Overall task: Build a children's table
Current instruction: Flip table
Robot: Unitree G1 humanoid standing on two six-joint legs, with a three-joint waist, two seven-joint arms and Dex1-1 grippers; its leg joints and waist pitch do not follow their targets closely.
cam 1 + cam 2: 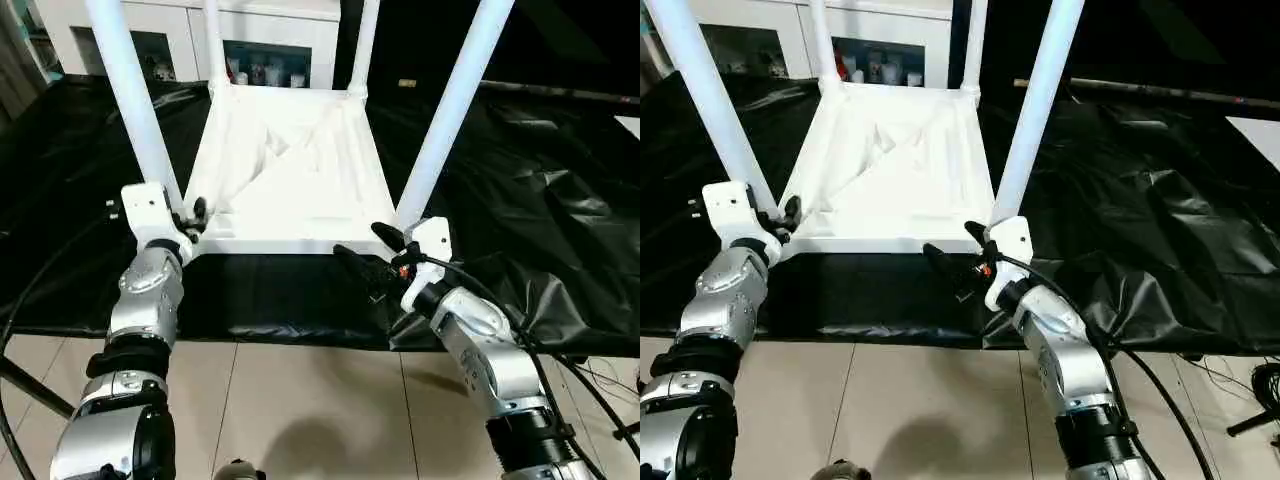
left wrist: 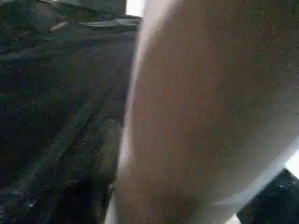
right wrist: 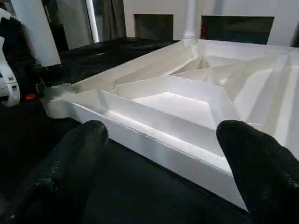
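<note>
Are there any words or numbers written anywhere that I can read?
None can be read.
The upside-down tabletop and its legs are plain white.
Small things behind the cabinet glass are too small to tell.

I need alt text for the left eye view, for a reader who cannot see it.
An upside-down white tabletop lies on a black sheet, with four white legs rising from its corners. The robot's left tool is at the base of the near left leg; the right tool is open beside the near right leg.
</note>
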